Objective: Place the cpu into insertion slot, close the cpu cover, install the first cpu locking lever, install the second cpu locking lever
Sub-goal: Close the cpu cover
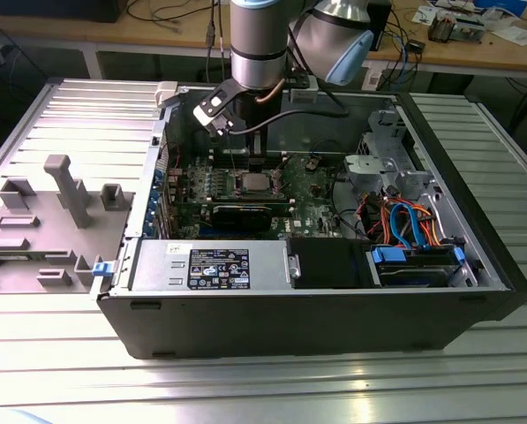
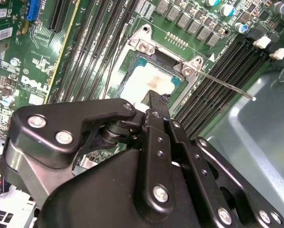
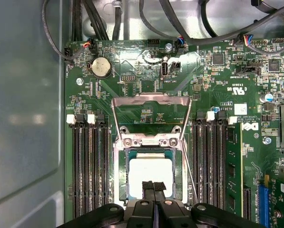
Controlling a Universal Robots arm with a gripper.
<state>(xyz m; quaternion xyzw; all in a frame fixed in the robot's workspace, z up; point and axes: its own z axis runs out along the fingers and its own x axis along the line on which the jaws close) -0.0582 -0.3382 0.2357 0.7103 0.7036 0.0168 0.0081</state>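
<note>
— Any writing in there?
— A black-and-white sticker (image 1: pixel 217 268) on the power supply (image 1: pixel 157 265), and small white print all over the green board (image 3: pixel 218 109).
— What's the box holding?
— The open case (image 1: pixel 334 311) lies on the slatted tabletop (image 1: pixel 245 380). Inside are the board, the power supply and a bay with blue and orange cables (image 1: pixel 404 221). A grey fixture (image 1: pixel 42 221) sits on the tabletop beside it, at the exterior view's left.
— And the cpu?
— The cpu (image 3: pixel 150 172) lies flat in the slot (image 3: pixel 117 171), silver top up, between the two banks of memory slots (image 3: pixel 89 161). The cover (image 3: pixel 151 99) is swung open, and you see bare board through its cut-out. A thin lever (image 2: pixel 227 85) juts out over the memory slots.
— The claw?
— The claw (image 3: pixel 153 186) is right over the cpu with its fingers pressed together and nothing pinched between them. I can't tell whether the tips touch the chip.
</note>
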